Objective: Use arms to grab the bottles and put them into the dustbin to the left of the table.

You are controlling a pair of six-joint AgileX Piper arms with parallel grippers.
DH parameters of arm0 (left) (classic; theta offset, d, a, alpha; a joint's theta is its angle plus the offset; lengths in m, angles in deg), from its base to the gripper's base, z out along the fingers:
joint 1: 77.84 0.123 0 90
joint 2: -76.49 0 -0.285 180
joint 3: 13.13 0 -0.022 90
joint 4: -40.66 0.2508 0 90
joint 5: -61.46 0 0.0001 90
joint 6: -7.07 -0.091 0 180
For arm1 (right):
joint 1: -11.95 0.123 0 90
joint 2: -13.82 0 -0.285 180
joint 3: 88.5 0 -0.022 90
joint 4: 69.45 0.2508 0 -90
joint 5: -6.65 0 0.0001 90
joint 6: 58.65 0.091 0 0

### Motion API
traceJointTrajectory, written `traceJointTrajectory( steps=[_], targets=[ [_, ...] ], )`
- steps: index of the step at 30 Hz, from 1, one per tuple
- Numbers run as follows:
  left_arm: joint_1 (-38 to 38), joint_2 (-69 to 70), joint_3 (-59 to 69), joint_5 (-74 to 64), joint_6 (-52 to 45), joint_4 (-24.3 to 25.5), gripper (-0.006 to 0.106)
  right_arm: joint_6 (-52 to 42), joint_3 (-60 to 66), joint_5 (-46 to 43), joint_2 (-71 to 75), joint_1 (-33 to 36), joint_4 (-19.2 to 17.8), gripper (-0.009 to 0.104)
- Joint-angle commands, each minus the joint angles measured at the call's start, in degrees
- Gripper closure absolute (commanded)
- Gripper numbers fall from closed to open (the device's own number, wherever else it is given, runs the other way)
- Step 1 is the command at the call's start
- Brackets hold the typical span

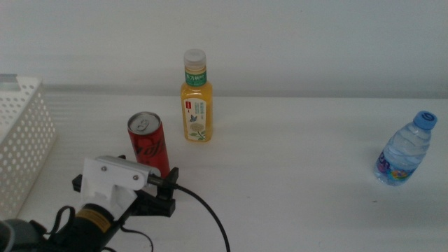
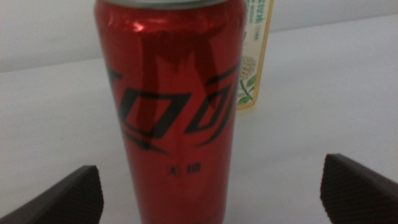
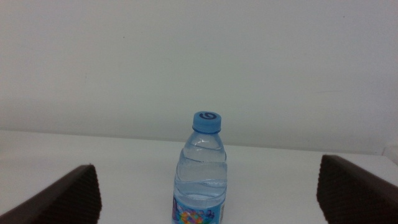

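Where hand (image 2: 211, 193) blocks, can (image 2: 171, 106) base hidden.

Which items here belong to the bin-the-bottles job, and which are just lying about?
Job: red can, juice bottle, water bottle, dustbin, left gripper open just short of the can, right gripper open facing the water bottle.
Lying about: nothing.

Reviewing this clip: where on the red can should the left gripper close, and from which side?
Probably across the mid-body of the red can, coming in level from the table's front edge. It stands upright, its round straight wall fits parallel jaws, and the left gripper already faces it, jaws open. The juice bottle stands behind it, so the front is unobstructed.
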Motion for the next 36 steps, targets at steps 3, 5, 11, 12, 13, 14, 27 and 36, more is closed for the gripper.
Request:
traceJointTrajectory(
  steps=[3, 5, 11, 12, 13, 14, 27, 36],
  targets=[
    [-0.4, -1.4, -2.5, 2.5, 0.6, -1.8, 0.007, -0.1, 2.4, -0.7, 2.2, -0.4, -0.3, 0.002],
    [-0.4, -1.4, -3.4, 1.9, 0.3, -2.8, 0.007, -0.1, 2.4, -0.7, 2.2, -0.4, -0.3, 0.002],
    [-0.4, -1.6, -6.4, -2.5, 0.3, -4.5, 0.007, -0.1, 2.4, -0.7, 2.2, -0.4, -0.3, 0.002],
    [-0.4, -1.8, -7.0, -3.1, 0.3, -4.6, 0.007, -0.1, 2.4, -0.7, 2.2, -0.4, -0.3, 0.002],
    [-0.4, -2.1, -7.4, -3.6, 0.3, -4.6, 0.007, -0.1, 2.4, -0.7, 2.2, -0.4, -0.3, 0.002],
    [-0.4, -2.3, -7.8, -4.1, 0.3, -4.6, 0.007, -0.1, 2.4, -0.7, 2.2, -0.4, -0.3, 0.002],
    [-0.4, -5.8, -10.9, -3.9, 0.3, -4.9, 0.007, -0.1, 2.4, -0.7, 2.2, -0.4, -0.3, 0.002],
    [-0.3, -8.7, -14.0, -4.2, 0.3, -5.1, 0.007, -0.1, 2.4, -0.7, 2.2, -0.4, -0.3, 0.002]
  ],
)
